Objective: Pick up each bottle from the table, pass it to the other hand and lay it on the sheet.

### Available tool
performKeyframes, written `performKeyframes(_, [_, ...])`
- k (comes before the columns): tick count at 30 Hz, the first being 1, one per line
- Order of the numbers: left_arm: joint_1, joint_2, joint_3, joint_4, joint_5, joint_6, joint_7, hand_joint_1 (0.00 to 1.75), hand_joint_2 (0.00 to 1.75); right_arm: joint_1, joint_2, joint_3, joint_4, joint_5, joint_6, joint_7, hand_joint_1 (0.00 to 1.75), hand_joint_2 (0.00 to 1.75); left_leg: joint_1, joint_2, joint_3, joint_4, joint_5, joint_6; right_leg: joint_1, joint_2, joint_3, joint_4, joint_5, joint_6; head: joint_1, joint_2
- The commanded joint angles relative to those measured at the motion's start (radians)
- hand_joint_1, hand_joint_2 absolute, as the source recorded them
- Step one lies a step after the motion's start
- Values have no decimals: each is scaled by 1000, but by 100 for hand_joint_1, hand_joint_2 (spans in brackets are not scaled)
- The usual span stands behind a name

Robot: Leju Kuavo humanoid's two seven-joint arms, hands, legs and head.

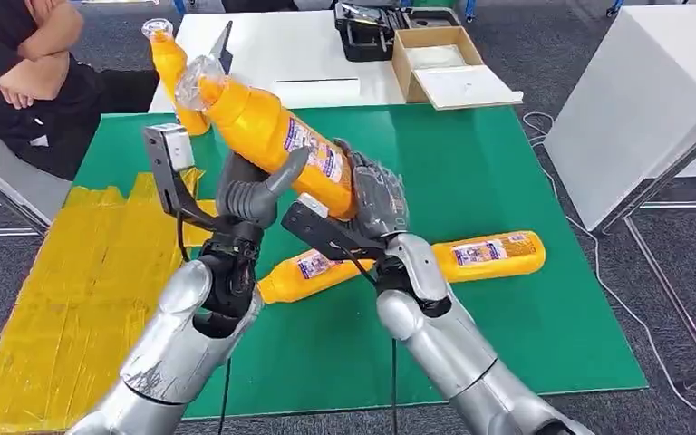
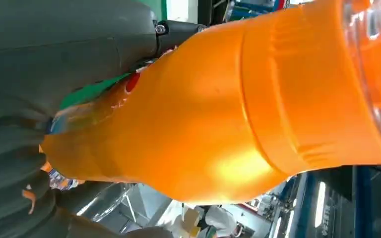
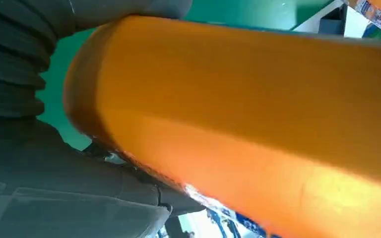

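Both hands on one orange bottle [image 1: 272,134], raised above the green mat [image 1: 471,172], tilted, clear cap end up toward the far left. Right hand [image 1: 376,195] wraps the bottle's base, fingers curled tight round it. Left hand [image 1: 254,186] sits under the mid-body, thumb [image 1: 285,172] laid against the label; whether its other fingers are closed on the bottle I cannot tell (hidden behind the bottle). Two more orange bottles lie flat on the mat: one [image 1: 313,270] under the wrists, one [image 1: 485,254] just right of it. A fourth [image 1: 170,68] stands upright at the mat's far left edge. Yellow sheet [image 1: 72,299] lies on the left part of the mat. Cardboard box [image 1: 430,59] on the white table [image 1: 281,50] holds white sheet material.
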Motion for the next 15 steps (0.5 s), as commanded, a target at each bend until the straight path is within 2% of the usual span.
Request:
performKeyframes(1, [-111,-20,-81,119,13,-6,29,0,175,-79,29,153,88,36,48,19,175,175,0,1,-1,1,0,-2,0,0,0,0,0,-1,0,0])
performKeyframes(12, [-164,-18,-68,177,-3,33,23,0,175,-71,40,218,131,59,80,16,175,175,1,-2,2,0,-1,-4,1,-4,3,0,-2,-1,-1,0])
performKeyframes(15, [-170,-15,-47,191,0,41,5,0,175,-70,45,249,163,37,98,6,175,175,1,1,1,0,-1,-3,1,-1,2,0,0,-1,0,0])
